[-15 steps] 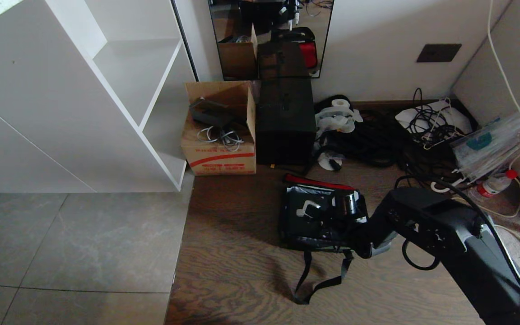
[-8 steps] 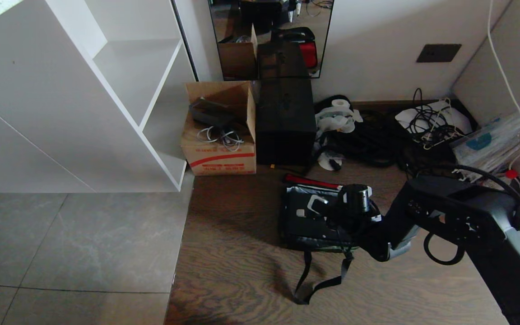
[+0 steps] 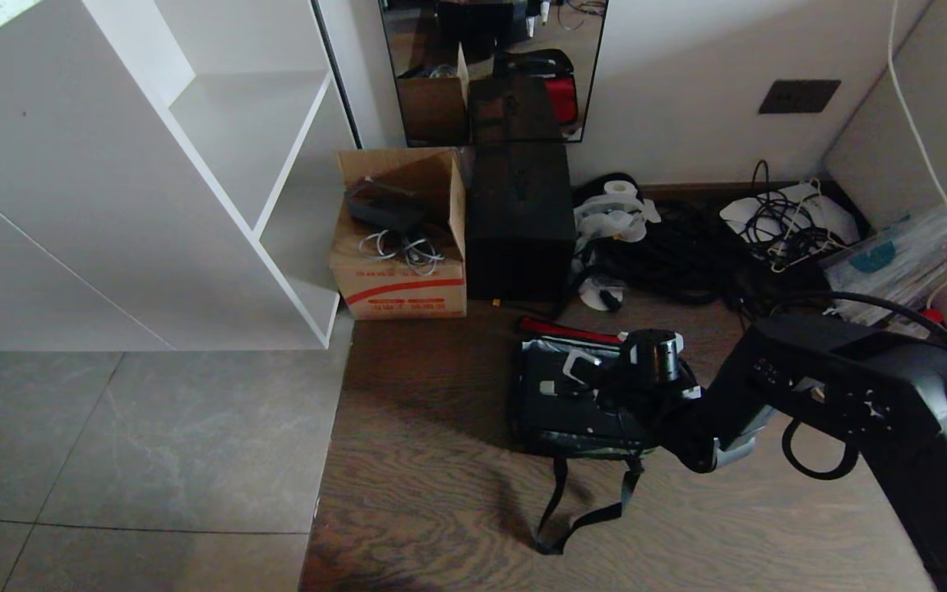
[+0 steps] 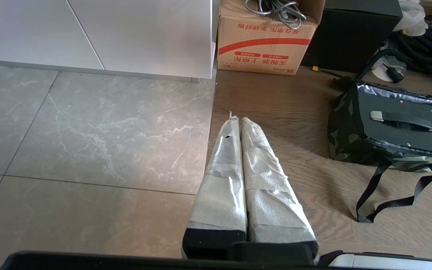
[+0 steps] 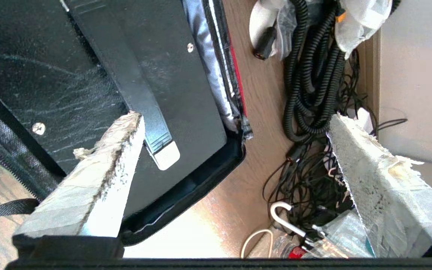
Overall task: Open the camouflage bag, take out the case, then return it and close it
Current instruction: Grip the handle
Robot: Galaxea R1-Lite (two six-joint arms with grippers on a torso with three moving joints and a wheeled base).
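Cable heap (image 3: 687, 255) (right, behind) crowds camouflage bag (image 3: 580, 403); left floor (image 3: 424, 427) free

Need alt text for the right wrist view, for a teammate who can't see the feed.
The open right gripper hangs over the open camouflage bag, one padded finger above the black case inside, near the silver end of its handle. The other finger is out over coiled black cables on the wood floor.

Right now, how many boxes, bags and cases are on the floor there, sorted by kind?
Cardboard box: 1
Tall black box: 1
Camouflage bag: 1
Black case, inside the bag: 1
Total: 4
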